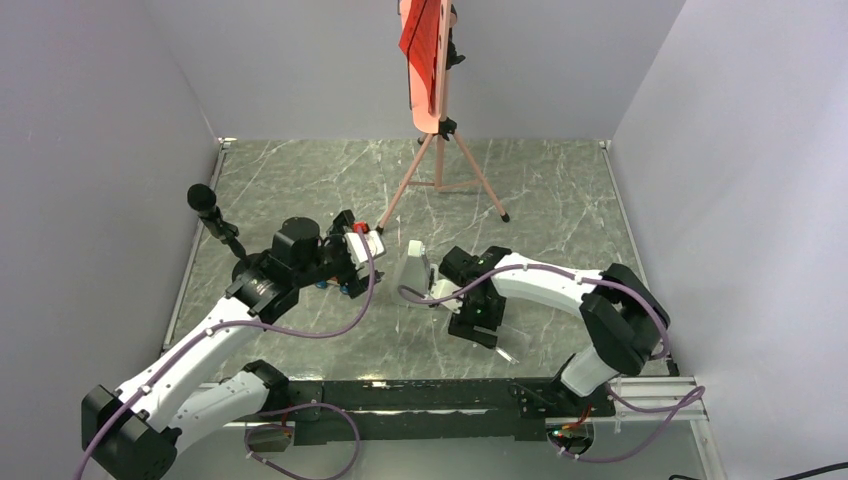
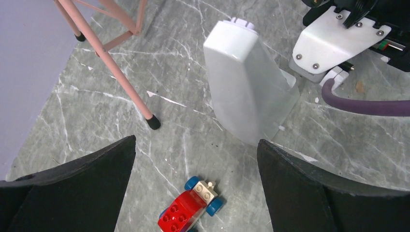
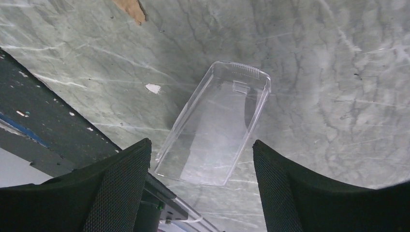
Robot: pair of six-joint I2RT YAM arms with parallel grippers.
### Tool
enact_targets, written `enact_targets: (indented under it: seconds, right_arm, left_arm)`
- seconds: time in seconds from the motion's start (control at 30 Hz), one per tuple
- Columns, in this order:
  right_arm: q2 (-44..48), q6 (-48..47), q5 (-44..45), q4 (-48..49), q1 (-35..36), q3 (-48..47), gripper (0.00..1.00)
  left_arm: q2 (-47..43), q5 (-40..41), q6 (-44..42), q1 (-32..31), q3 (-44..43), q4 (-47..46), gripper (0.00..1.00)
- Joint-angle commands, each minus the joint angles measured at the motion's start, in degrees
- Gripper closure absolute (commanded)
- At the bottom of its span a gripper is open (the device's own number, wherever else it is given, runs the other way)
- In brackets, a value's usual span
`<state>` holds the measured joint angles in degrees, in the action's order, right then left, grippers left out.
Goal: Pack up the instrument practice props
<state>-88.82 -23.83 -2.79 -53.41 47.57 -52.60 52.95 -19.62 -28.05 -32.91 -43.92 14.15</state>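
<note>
**Clear plastic cover (image 3: pixel 212 130) under my right hand, metronome (image 2: pixel 246 87) ahead of my left**

Left gripper (image 2: pixel 196 142) is spread as wide as it goes, holding nothing. Just beyond the fingertips stands the small grey-white metronome, upright on its broad base with its narrow end up. Down low between my fingers sits a little red toy car (image 2: pixel 191 208) with blue wheels, on the table and apart from both pads.

To the left, one pink leg of the music stand (image 1: pixel 437 150) comes down to a black foot near the metronome. The overhead camera shows the stand on its tripod at the far side of the table, with the red sheet (image 1: pixel 420 35) resting on its desk.

Right gripper (image 3: pixel 200 145) is also open, hanging over the tapered clear cover. The cover lies flat on the marble near the table's front edge, between my two fingers. I can't see either pad touching it.
</note>
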Motion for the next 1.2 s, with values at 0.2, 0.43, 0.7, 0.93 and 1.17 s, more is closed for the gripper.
enact_targets:
  seconds: [0.2,0.43,0.7,0.93,1.17]
  right_arm:
    - [-5.3,-1.2,2.7,-1.0,3.5,0.7,0.29]
    - [-8.1,-1.7,2.7,1.1,5.0,0.8,0.46]
    - [-4.4,-7.6,10.2,5.4,5.4,4.8,0.64]
    - [5.1,-16.0,11.6,12.8,4.0,12.6,0.78]
    - [8.4,-20.3,12.7,19.8,3.2,17.9,0.50]
  left_arm:
    - [-3.2,0.7,0.3,0.4,2.1,-2.5,0.01]
    - [-4.6,1.1,-1.1,0.8,3.2,-2.0,0.01]
    - [-4.9,0.8,-1.5,1.7,3.5,-2.1,0.01]
    - [-3.3,-0.2,-1.1,2.6,2.1,-2.6,0.01]
    - [-1.3,-1.5,0.3,2.8,0.9,-2.7,0.01]
